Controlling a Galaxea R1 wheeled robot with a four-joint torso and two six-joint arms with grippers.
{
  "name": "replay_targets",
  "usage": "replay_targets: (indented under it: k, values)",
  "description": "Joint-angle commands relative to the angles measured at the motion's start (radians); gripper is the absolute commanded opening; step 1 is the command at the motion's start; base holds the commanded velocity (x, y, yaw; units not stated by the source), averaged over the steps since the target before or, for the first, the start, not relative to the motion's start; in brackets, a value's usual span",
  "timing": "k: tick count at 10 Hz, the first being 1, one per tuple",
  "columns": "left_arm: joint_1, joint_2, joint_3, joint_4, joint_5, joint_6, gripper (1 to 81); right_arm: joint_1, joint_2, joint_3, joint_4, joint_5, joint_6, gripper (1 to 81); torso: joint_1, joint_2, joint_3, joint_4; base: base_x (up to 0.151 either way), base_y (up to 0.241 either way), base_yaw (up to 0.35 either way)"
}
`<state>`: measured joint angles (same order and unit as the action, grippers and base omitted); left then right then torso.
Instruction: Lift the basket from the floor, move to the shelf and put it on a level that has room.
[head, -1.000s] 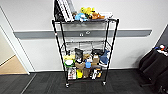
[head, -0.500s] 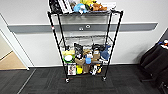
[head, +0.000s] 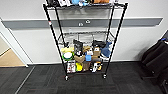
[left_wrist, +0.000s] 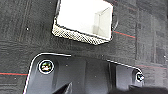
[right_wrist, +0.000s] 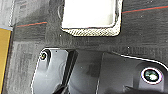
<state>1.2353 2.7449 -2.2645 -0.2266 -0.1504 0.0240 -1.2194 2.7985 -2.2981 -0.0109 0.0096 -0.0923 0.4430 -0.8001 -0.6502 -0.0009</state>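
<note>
Dark grey carpet tiles with faint streaks make up the floor (head: 130, 80), meeting a white wall with a grey band across it; a strip of tan wooden flooring (head: 8, 58) lies past the doorway at the left.

No brand, label or writing can be read on anything here.

Seen from above in both wrist views, the basket (left_wrist: 83, 21) shows its cream-white lining (right_wrist: 88, 12) facing up toward the cameras and folded over the rim, with a band of speckled beige weave along the side nearest the robot's dark wrist plates. Carpet surrounds it, crossed by thin red lines. Its long axis lies across each wrist picture; it rests on the carpet, and neither gripper holds it. How far either gripper is spread cannot be told.

Standing against the wall on small casters, the shelf (head: 50, 32) is a tall black wire rack. Its topmost tier is crowded with mixed objects, and the lower tiers (head: 85, 58) are packed with boxes, a green-rimmed round thing and blue items. The level (head: 85, 33), second from the top, looks bare mesh.

A table draped in black cloth stands near the floor's right edge.
</note>
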Motion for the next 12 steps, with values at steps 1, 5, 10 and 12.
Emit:
replay_targets:
  k: [1,5,10,12]
  values:
    - [-0.053,-0.019,0.020,-0.019,0.060,-0.001,81.1,0.069,0.000,0.011,0.012,-0.056,0.013,81.1,0.063,-0.098,0.000,0.000,0.000,0.000,0.000]
    - [-0.043,-0.014,-0.020,-0.040,0.058,-0.003,81.1,0.085,0.028,-0.024,0.014,-0.060,0.013,81.1,0.149,-0.235,-0.001,0.000,0.000,0.000,0.000]
    - [-0.041,-0.043,-0.047,-0.080,0.061,-0.003,81.1,0.097,0.018,-0.024,0.020,-0.068,0.014,81.1,0.258,-0.407,-0.001,0.000,0.000,0.000,0.000]
    - [-0.043,-0.054,-0.050,-0.094,0.058,-0.003,81.1,0.091,-0.011,0.005,0.020,-0.066,0.014,81.1,0.300,-0.475,-0.001,0.000,0.000,0.000,0.000]
